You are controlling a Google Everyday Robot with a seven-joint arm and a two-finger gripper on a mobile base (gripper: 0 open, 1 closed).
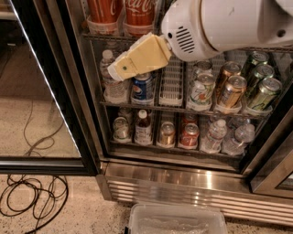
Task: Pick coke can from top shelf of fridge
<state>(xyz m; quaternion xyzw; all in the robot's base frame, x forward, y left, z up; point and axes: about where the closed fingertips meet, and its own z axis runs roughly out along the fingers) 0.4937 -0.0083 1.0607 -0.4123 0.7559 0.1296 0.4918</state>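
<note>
Coke can (139,9) sits on the top shelf (94,37) of the fridge (183,185), right beside another red can (104,9) on its left, and both are cut off by the top edge. The gripper (120,69) hangs just below that shelf, in front of the Pepsi can (142,89) and water bottle (111,84) one rack down, clear of the coke. Honestly can't tell if it's open or closed.
</note>
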